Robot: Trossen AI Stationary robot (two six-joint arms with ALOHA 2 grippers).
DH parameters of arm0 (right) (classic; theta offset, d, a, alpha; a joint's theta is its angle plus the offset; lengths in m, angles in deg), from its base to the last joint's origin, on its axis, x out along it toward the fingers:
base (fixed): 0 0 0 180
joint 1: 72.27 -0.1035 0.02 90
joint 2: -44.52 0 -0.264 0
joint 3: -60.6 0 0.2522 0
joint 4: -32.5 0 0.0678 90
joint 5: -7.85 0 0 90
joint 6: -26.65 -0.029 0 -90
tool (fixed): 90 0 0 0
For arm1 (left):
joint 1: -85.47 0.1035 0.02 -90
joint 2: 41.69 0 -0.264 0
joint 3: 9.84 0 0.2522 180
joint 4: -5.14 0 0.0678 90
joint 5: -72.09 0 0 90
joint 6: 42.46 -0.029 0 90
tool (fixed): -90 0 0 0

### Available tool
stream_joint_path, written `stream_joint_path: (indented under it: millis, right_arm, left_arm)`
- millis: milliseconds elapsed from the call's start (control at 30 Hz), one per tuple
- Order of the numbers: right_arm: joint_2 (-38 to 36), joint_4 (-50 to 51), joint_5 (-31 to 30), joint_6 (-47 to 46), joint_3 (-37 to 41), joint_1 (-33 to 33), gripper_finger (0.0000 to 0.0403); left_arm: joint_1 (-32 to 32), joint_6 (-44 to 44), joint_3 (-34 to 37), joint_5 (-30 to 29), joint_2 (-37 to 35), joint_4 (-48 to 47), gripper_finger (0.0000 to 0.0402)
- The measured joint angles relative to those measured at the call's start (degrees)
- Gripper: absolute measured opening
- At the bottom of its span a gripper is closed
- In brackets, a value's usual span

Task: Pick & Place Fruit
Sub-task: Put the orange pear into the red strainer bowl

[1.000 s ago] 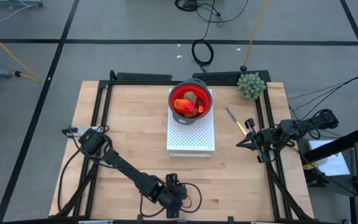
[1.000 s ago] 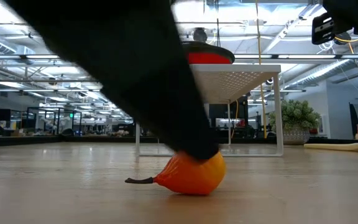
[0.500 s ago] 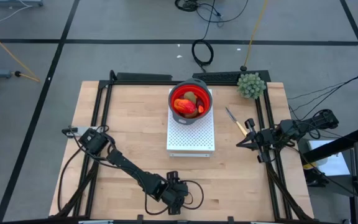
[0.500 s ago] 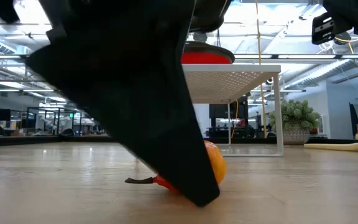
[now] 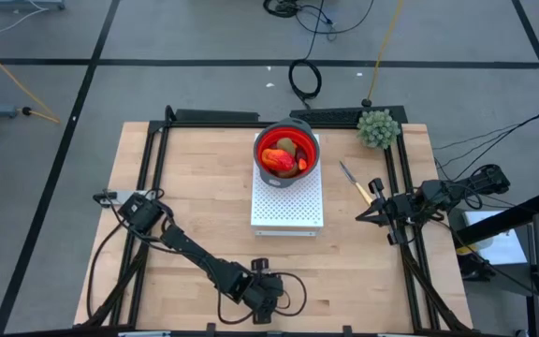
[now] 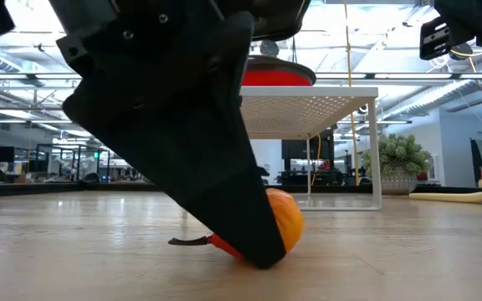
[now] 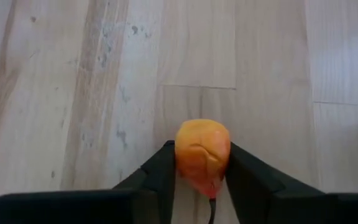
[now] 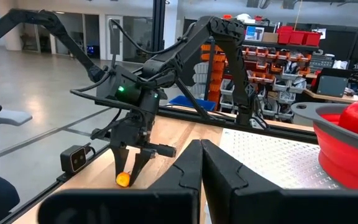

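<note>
left gripper [image 7: 202,163]: bottom centre of the high view, down on the wooden table [image 5: 195,187], fingers pressed against both sides of a small orange fruit [image 7: 202,152] lying on the boards. right gripper [image 5: 361,217]: right edge of the table, fingers together, holding nothing. red bowl [image 5: 288,153]: upper centre, on a white perforated stand [image 5: 288,202], containing more fruit [image 5: 279,161]. green spiky plant [image 5: 378,127]: upper right. yellow-handled knife [image 5: 354,183]: below the plant.

Robotics lab / industrial workshop. Open hall with ceiling strip lights [image 6: 48,79], shelving with red parts bins [image 8: 294,37], grey taped floor [image 5: 157,84] with loose cables [image 5: 305,77], wooden tabletop [image 5: 204,187] in a black frame.
</note>
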Motion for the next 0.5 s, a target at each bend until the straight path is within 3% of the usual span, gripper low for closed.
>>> stream_joint_path:
  millis: [200,367,500]
  right_arm:
    - [0.0,0.0,0.0,0.0,0.0,0.0,0.0]
    - [0.0,0.0,0.0,0.0,0.0,0.0,0.0]
    - [0.0,0.0,0.0,0.0,0.0,0.0,0.0]
  left_arm:
    - [0.5,-5.8,0.1,0.2,-2.4,-3.8,0.0088]
    - [1.4,-6.9,0.1,0.0,-6.7,-9.6,0.0087]
    - [1.5,-13.4,0.1,-0.3,-10.6,-10.6,0.0091]
